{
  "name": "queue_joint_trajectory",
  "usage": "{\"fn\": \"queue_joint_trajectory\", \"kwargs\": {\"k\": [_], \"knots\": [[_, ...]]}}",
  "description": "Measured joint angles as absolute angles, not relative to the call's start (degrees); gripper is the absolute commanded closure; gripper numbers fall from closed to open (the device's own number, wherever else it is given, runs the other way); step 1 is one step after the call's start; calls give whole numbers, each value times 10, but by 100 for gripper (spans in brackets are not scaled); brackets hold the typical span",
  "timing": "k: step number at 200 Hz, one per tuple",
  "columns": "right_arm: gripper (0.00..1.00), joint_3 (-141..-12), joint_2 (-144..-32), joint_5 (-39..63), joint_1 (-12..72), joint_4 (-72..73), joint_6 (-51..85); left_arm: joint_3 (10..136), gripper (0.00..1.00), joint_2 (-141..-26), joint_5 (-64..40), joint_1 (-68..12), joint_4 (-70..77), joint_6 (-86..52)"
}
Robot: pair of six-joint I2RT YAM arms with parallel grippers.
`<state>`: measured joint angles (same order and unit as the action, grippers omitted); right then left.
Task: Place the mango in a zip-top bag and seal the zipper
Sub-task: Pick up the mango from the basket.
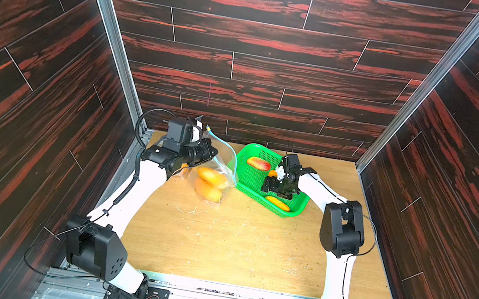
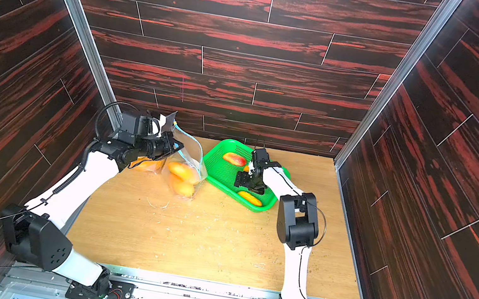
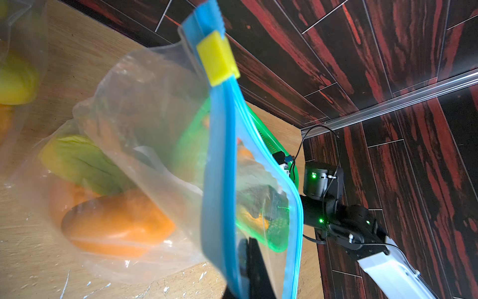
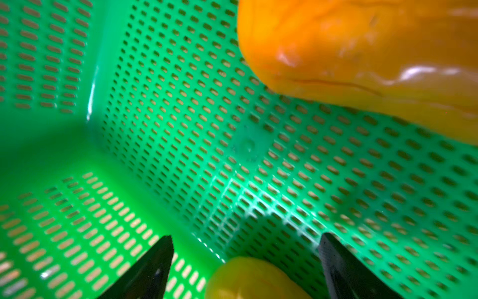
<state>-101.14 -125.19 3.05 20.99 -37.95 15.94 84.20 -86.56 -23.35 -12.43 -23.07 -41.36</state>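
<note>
A clear zip-top bag [image 1: 222,164] [image 2: 188,156] hangs from my left gripper [image 1: 210,148] [image 2: 174,145], its bottom resting on the table. Two orange-yellow mangoes [image 1: 210,182] [image 3: 116,222] lie inside it. My left gripper [image 3: 248,259] is shut on the blue zipper strip [image 3: 219,168]. The other strip bows away, so the mouth gapes, and the yellow slider [image 3: 217,58] sits at one end. My right gripper [image 1: 270,185] [image 2: 241,180] [image 4: 245,240] stands open inside the green basket [image 1: 243,157]. A yellow mango [image 4: 253,279] lies between its fingers, untouched. An orange mango [image 4: 362,51] lies further on.
The green basket [image 2: 213,159] at the back also holds a red-yellow mango [image 1: 258,163] and a yellow one [image 1: 278,203] near its front rim. A second clear bag with fruit [image 3: 15,77] [image 2: 145,163] lies beside the left arm. Dark panel walls close in three sides.
</note>
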Motion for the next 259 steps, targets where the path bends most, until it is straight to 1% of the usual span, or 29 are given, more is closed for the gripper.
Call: {"fn": "queue_joint_trajectory", "kwargs": {"k": [39,72,133,170,182,186,194,204,214,226,235,239,259], "knots": [[6,-1003,-1197,-1,209,-416,-6,842,100,-866,-234,-124,-230,-414],[5,-1001,-1199,5,204,-451,-114,842,100,-866,-234,-124,-230,-414],[5,-1016,-1250,28,193,-498,-184,842,100,-866,-229,-123,-231,-409],[6,-1046,-1287,2,193,-506,-188,842,100,-866,-229,-122,-231,-409],[13,-1054,-1298,-10,193,-504,-185,842,100,-866,-229,-122,-231,-409],[16,-1055,-1300,-12,193,-503,-180,842,100,-866,-229,-122,-231,-409],[27,-1058,-1301,-18,192,-499,-178,842,100,-866,-229,-122,-231,-409],[44,-1060,-1301,-18,192,-496,-172,842,100,-866,-229,-122,-231,-409],[55,-1061,-1301,-18,191,-491,-166,842,100,-866,-229,-122,-231,-409],[64,-1061,-1301,-16,190,-488,-156,842,100,-866,-229,-122,-231,-409],[76,-1061,-1299,-11,190,-484,-158,842,100,-866,-229,-122,-231,-409],[78,-1058,-1296,-9,190,-479,-149,842,100,-866,-229,-122,-231,-409],[82,-1037,-1270,1,189,-461,-134,842,100,-866,-229,-122,-231,-409]]}}
